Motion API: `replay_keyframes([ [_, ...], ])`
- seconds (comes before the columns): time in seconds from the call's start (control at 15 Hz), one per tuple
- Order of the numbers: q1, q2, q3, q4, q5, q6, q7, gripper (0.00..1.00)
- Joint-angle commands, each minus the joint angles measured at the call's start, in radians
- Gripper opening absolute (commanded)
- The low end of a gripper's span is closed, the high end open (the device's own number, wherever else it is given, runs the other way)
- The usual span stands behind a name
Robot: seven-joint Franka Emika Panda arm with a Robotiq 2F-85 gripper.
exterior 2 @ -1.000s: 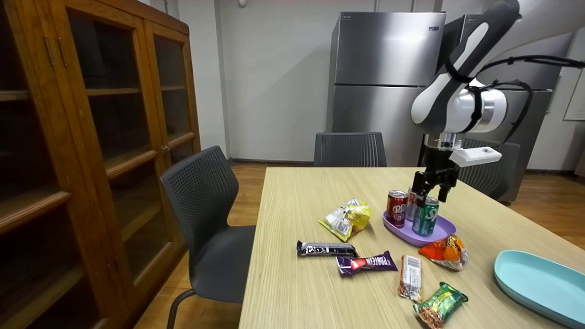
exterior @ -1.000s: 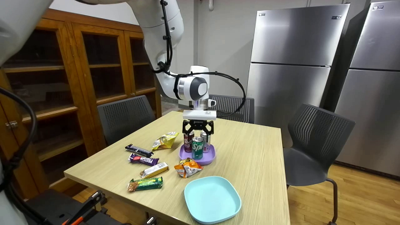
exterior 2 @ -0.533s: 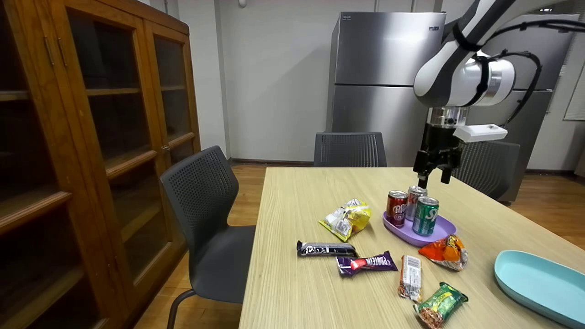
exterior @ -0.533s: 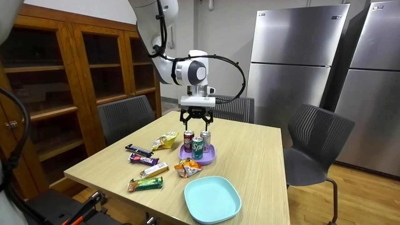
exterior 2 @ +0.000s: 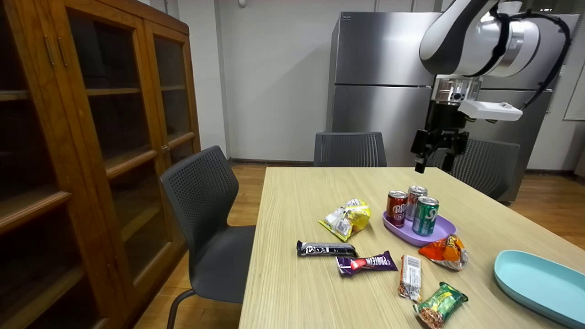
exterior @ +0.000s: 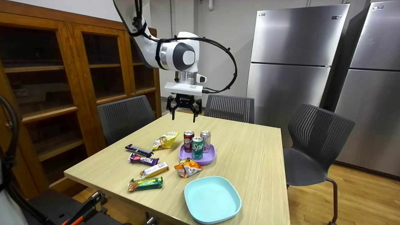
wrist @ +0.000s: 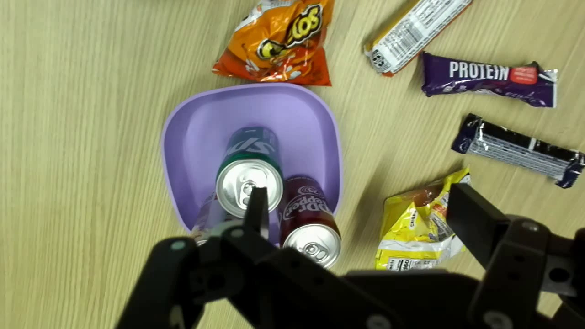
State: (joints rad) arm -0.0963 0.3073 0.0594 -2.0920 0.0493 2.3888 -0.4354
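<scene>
Jaws spread wide, my black gripper (exterior: 183, 117) hangs high, clear of a green metal can (exterior: 197, 149), dark-red metal can (exterior: 188, 142) and silver metal can (exterior: 207, 140), all upright on a rounded purple plate (exterior: 208, 158), within the edges of a pale wood table (exterior: 250, 150).

It is bright, and the fridge (exterior: 292, 75) shines at two o'clock in an exterior view. In the wrist view, a soft shadow sits by the yellow bag (wrist: 406, 228) at four o'clock; the gripper (wrist: 358, 194) looks fuzzy at five.
</scene>
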Motion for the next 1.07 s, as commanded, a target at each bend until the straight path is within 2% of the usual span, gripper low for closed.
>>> replay_keyframes([
  [0.0,0.032,-0.125,0.013,-0.128,0.029,0.011,0.068,1.00],
  [0.47,0.129,-0.190,0.037,-0.232,0.030,0.018,0.193,1.00],
  [1.0,0.204,-0.121,0.068,-0.270,0.008,0.112,0.297,1.00],
])
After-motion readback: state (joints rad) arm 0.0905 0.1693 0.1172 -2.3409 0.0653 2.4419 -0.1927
